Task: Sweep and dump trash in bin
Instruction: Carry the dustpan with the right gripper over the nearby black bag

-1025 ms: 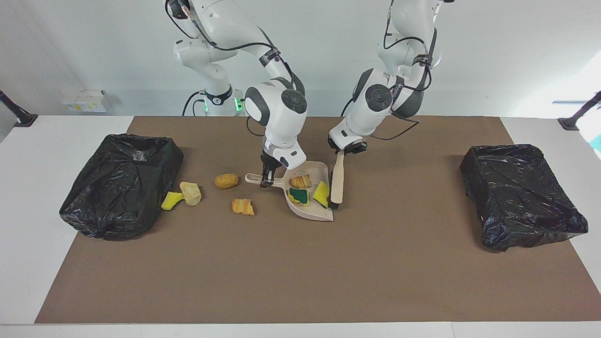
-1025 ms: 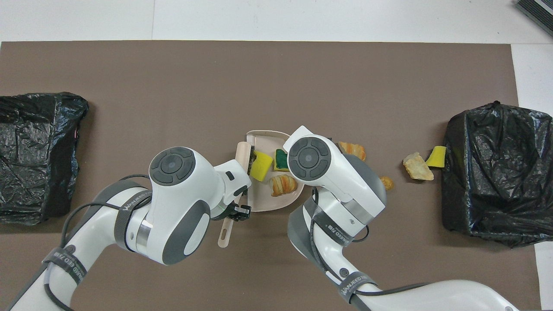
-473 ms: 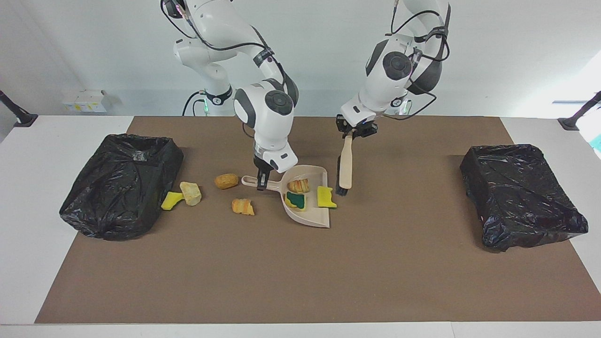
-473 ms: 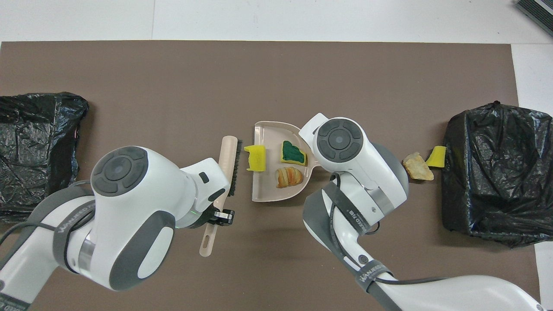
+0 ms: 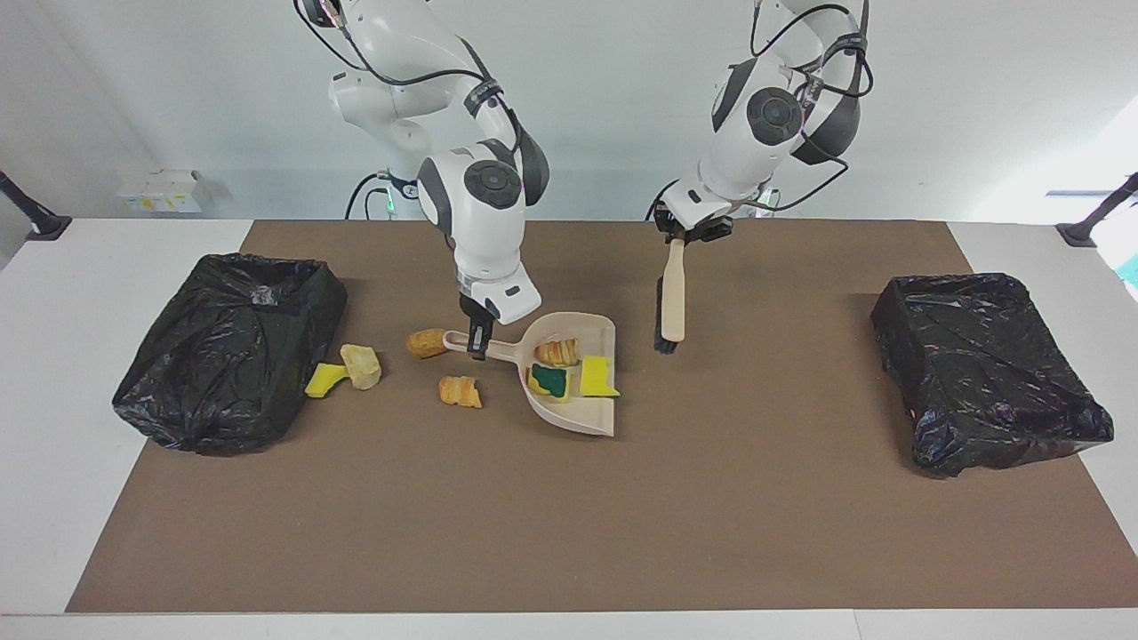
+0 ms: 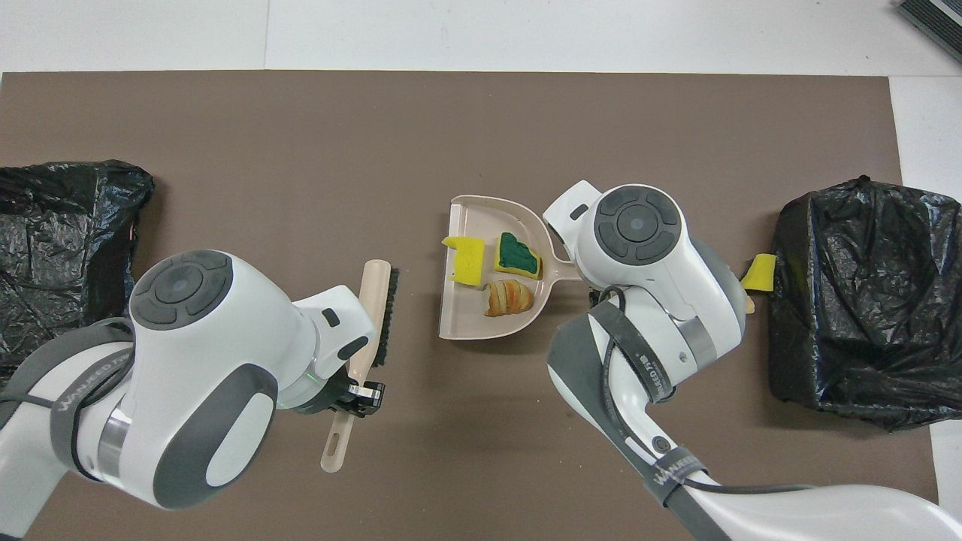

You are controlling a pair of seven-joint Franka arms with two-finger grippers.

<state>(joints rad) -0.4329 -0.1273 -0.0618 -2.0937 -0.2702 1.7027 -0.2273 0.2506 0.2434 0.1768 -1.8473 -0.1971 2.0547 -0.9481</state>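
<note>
Facing view: the right gripper (image 5: pixel 478 348) was clamped on the handle of the dustpan (image 5: pixel 573 404), which held three pieces of trash: a bread-like lump (image 5: pixel 557 352), a green-backed sponge (image 5: pixel 549 380) and a yellow sponge (image 5: pixel 597 377). Four more scraps lay on the mat toward the right arm's end: a tan lump (image 5: pixel 427 342) below the lifted handle tip, an orange lump (image 5: pixel 460 391), and a pale lump (image 5: pixel 361 365) with a yellow chunk (image 5: pixel 325 380) just beside the black bin (image 5: pixel 227 351). The left gripper (image 5: pixel 690 234) was clamped on the brush (image 5: pixel 672 293), which hung bristles-down, apart from the dustpan.

Overhead view: the brush (image 6: pixel 370 312) was held up beside the dustpan (image 6: pixel 458 334), not touching. The second bin (image 6: pixel 64 255) stood at the left arm's end.
</note>
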